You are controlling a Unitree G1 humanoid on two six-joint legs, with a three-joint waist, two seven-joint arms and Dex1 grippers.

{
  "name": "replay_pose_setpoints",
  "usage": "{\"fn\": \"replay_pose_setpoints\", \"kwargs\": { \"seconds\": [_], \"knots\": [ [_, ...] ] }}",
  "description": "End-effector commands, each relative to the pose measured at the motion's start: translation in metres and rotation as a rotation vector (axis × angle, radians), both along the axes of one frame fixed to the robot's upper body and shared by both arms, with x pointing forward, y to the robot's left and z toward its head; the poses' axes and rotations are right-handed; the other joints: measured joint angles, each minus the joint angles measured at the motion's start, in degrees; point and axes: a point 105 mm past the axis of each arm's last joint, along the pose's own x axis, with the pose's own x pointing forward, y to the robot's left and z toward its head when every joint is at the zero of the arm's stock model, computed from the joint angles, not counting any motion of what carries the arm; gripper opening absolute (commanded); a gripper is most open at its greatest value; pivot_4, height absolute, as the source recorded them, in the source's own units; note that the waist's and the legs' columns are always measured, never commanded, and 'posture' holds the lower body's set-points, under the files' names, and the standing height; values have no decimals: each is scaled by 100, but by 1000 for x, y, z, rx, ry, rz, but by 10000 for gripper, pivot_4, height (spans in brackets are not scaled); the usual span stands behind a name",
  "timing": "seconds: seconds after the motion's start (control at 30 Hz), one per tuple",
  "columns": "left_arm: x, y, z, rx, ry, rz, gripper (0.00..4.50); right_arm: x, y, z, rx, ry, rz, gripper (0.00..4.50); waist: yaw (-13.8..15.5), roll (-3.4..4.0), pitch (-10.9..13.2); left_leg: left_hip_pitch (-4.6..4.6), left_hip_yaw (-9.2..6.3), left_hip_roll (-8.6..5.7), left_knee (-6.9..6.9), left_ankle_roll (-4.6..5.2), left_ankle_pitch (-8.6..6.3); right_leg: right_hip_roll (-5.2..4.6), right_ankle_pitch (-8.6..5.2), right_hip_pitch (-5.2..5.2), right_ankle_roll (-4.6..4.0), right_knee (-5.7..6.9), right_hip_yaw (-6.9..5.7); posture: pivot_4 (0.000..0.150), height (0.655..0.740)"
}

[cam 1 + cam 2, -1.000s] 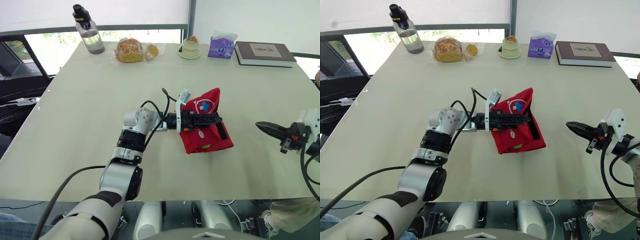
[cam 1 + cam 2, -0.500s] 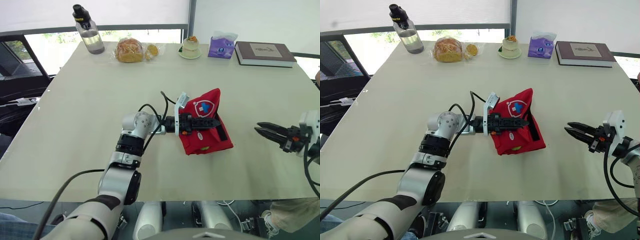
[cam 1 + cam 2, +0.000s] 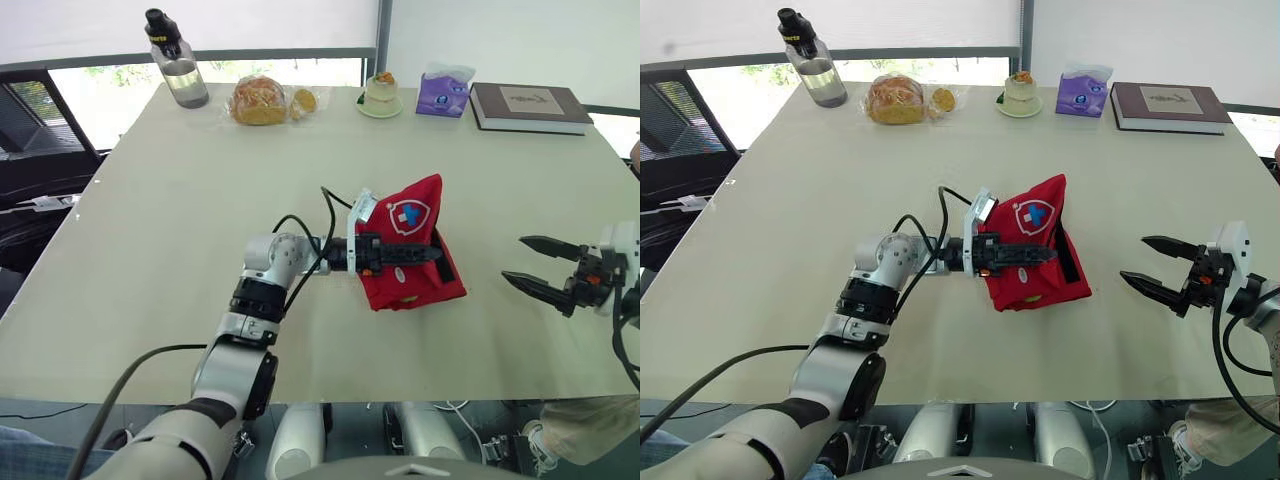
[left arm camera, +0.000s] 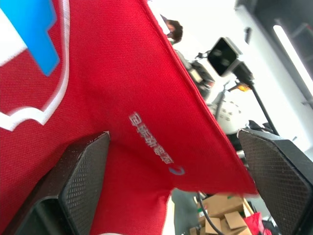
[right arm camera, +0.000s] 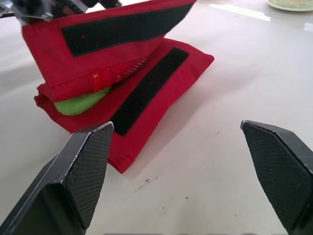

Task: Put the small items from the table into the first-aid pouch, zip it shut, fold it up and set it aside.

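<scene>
The left gripper (image 3: 432, 254) lies across the outer face of the pouch (image 3: 412, 288). Its fingers (image 4: 73, 186) are apart and flat against the raised flap (image 3: 408, 212) rather than pinching it. The pouch sits mid-tabletop (image 3: 180, 200), half folded. The flap stands tilted over the base (image 5: 193, 61), its velcro strip (image 5: 122, 27) well clear of the matching strip (image 5: 149, 78) below. The right gripper (image 3: 518, 260) hovers wide open off to the right, near the pouch but touching nothing.

From where I stand, the fold looks the shaky part. The flap is only leaned on, so it could spring up the moment the push eases, before the strips catch. Nothing pins the base, so a sideways shove may slide the whole pouch instead of closing it. A green item (image 5: 73, 105) shows at the fold's open end. I can't tell if it is sealed inside, and squeezing could work it out.
</scene>
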Motion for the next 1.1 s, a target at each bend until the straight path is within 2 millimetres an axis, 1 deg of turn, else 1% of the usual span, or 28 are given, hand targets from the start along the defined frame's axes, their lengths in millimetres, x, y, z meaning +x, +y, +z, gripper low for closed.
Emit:
{"fn": "replay_pose_setpoints", "kwargs": {
  "seconds": [0.03, 0.23, 0.47, 0.57, 0.63, 0.7, 0.77, 0.83, 0.9, 0.93, 1.0, 1.03, 1.07, 1.1],
  "knots": [
    [-5, -1, 6, -69, -25, -45, 45000, -2, 5, 8, -20, -30, 25, 44439, 5, 0, 0, 0, 0, 0, 0, 0, 0, 0, 0, 0, 0, 0, 0, 1500, 7400],
    [5, 1, 11, -150, 18, 5, 45000, -4, 7, 8, -28, -23, 22, 44439, 3, 0, 0, 0, 0, 0, 1, 0, 0, 0, -2, 0, 3, 0, 0, 1500, 7400],
    [14, -8, -1, -83, 28, 61, 45000, -4, 6, 7, -34, -23, 18, 44439, 9, 0, 0, -1, -1, -1, 2, 1, 0, 0, -3, 0, 7, 0, 0, 1500, 7400],
    [16, -14, -3, -32, -38, 85, 45000, -5, 4, 5, -37, -22, 15, 44439, 10, 0, 0, -1, -1, -2, 2, 1, 0, 0, -3, 1, 7, 0, -1, 1500, 7400],
    [19, -19, 8, -33, -173, 124, 45000, -6, 2, 3, -40, -21, 12, 44439, 15, 0, 0, -1, -2, -2, 2, 1, 0, 0, -3, 2, 7, 0, -1, 1500, 7400],
    [26, -23, 25, -73, -294, 192, 45000, -7, 0, 2, -42, -23, 8, 44439, 17, 0, 0, -1, -2, -2, 2, 1, 0, -2, -2, 2, 5, -1, 0, 1500, 7400],
    [29, -26, 37, -101, -352, 222, 45000, -6, -1, 1, -42, -25, 6, 44439, 13, 0, 0, 0, 1, -2, 2, 1, 0, -2, 0, 2, 2, -1, 3, 1500, 7400],
    [29, -31, 42, -95, -417, 232, 45000, -6, 0, 1, -43, -28, 6, 44439, 5, 0, 0, 0, 0, -3, 1, 1, 0, 0, 0, 2, 2, -1, 2, 1500, 7400],
    [26, -36, 43, -74, -462, 215, 39527, -5, 0, 0, -46, -36, 4, 45000, 1, 0, 0, -1, 1, -3, 0, 1, 0, 1, 0, 1, 2, -3, 4, 1500, 7400],
    [25, -38, 42, -62, -469, 209, 38364, -5, 0, 0, -47, -38, 4, 45000, 2, 0, 0, -1, 0, -3, -1, 1, 0, 1, 0, 1, 2, -3, 4, 1500, 7400],
    [24, -40, 36, -19, -493, 202, 28463, -4, 1, 0, -47, -45, 3, 45000, 7, 0, 0, -1, 0, -2, -1, 1, 0, 2, -1, 2, 3, -4, 3, 1500, 7400],
    [26, -42, 28, 29, -516, 213, 25186, -4, 1, 0, -47, -47, 2, 45000, 6, 0, 0, -1, 0, -2, -1, 1, 0, 1, -1, 2, 3, -5, 3, 1500, 7400],
    [28, -43, 22, 71, -542, 218, 19469, -4, 1, 0, -47, -49, 2, 45000, 6, 0, 0, -1, 0, -3, -1, 1, 0, 1, -2, 2, 5, -5, 3, 1500, 7400],
    [29, -44, 17, 97, -559, 221, 16494, -4, 1, 0, -47, -50, 2, 45000, 6, 0, 0, -1, 1, -3, -1, 1, 0, 1, -3, 2, 7, -6, 4, 1500, 7400]
  ]
}}
